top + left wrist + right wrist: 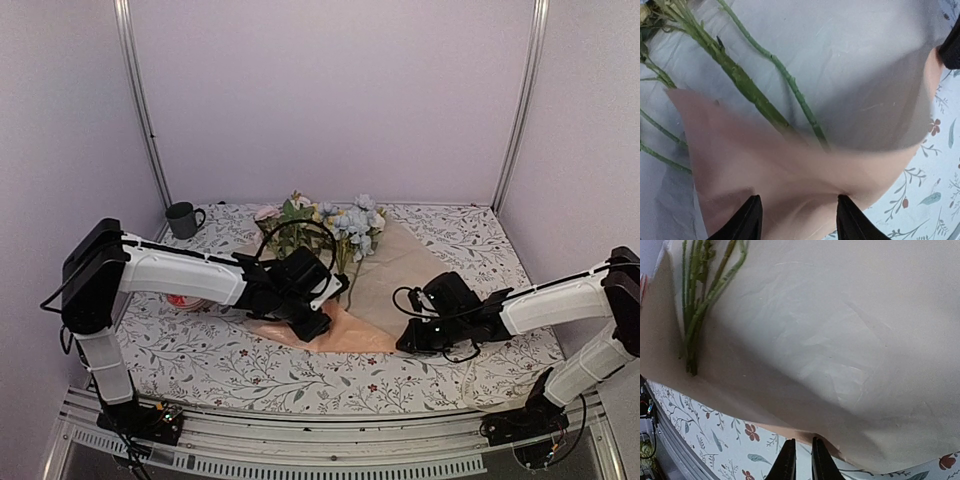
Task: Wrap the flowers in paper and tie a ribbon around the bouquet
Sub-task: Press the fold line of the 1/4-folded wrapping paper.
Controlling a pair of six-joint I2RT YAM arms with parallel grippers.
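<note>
Right gripper (801, 450), nearly closed, is pinching the paper (840, 340) at five o'clock; left gripper (799, 215), jaws apart, is folding it over the flowers (740, 80); rolling likely next.

Flowers (350, 222) lie on the paper (405, 262), blooms farthest from me. My left claw (318, 326) is at its near-left edge, right claw (411, 341) near-right. Mug (183, 219) stands far left.
</note>
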